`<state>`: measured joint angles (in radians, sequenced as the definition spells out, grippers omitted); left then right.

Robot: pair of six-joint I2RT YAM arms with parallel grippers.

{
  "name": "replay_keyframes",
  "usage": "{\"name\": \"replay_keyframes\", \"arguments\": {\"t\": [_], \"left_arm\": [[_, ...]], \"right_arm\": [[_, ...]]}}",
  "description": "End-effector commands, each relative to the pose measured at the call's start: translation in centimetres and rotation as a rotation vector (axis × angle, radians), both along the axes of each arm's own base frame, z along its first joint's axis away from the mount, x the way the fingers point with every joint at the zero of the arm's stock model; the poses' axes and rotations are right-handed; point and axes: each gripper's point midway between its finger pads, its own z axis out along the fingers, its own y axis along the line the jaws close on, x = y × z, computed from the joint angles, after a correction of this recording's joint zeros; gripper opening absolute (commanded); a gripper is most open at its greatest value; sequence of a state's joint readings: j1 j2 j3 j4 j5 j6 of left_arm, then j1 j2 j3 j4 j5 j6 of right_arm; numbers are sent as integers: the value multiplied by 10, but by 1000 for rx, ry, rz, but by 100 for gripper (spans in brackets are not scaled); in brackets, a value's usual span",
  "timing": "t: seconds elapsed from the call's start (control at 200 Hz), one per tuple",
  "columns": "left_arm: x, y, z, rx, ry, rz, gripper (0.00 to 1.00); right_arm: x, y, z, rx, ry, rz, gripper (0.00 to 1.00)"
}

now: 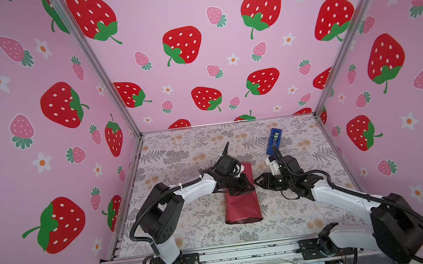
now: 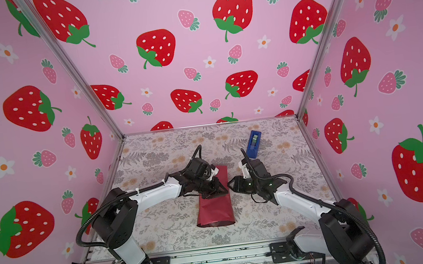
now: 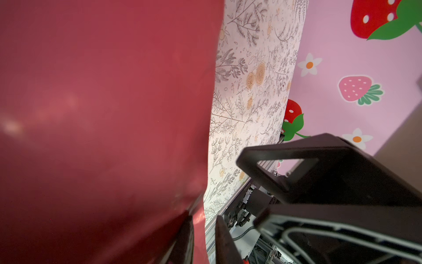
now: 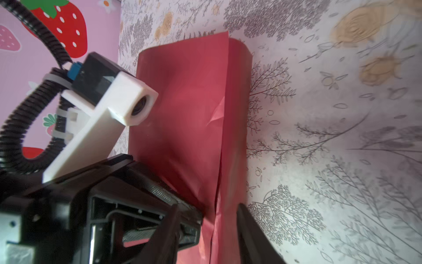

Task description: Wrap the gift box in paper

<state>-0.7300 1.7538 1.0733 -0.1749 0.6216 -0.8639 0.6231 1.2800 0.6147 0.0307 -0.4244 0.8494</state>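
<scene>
Left gripper (image 1: 245,185) sat on top of the paper (image 1: 242,207), about mid-length. In the left wrist view its jaws were nearly together, with a narrow gap and the paper's edge in it; couldn't tell if it was pinched. Right gripper (image 4: 207,205) had its jaws clearly apart, gripping nothing, tips at the paper's right flank by the overlapping seam, facing the left gripper. The paper was folded into a long maroon sleeve, lying mid-table (image 1: 180,155) and running near-to-far, with its near end open in both top views. Gift box hidden, not locatable. Blue tape dispenser (image 1: 274,140) stood at far right, behind the right arm, well apart from the paper.
</scene>
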Motion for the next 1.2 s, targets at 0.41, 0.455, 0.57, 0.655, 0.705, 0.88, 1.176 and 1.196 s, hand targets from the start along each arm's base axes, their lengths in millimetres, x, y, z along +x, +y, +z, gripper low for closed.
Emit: {"name": "replay_keyframes", "arguments": {"t": [0.41,0.455,0.57,0.655,0.705,0.88,1.176,1.196], "left_arm": [[-33,48,-60,227,170,42,19],[-31,46,-54,218,159,40,19],[-21,40,-31,193,115,36,20],[-13,37,-6,173,69,34,21],[-8,36,9,169,42,33,21],[3,54,48,226,-57,46,24],[2,137,20,457,-62,121,38],[2,140,17,456,-54,121,39]], "right_arm": [[-7,20,-41,34,117,110,34],[-9,19,-45,27,126,106,32],[-14,14,-56,5,148,99,27],[-16,11,-61,-6,156,98,26],[-17,10,-63,-12,160,98,24],[-19,7,-68,-28,168,99,24],[-21,7,-68,-38,179,98,23],[-21,7,-67,-38,180,97,23]]}}
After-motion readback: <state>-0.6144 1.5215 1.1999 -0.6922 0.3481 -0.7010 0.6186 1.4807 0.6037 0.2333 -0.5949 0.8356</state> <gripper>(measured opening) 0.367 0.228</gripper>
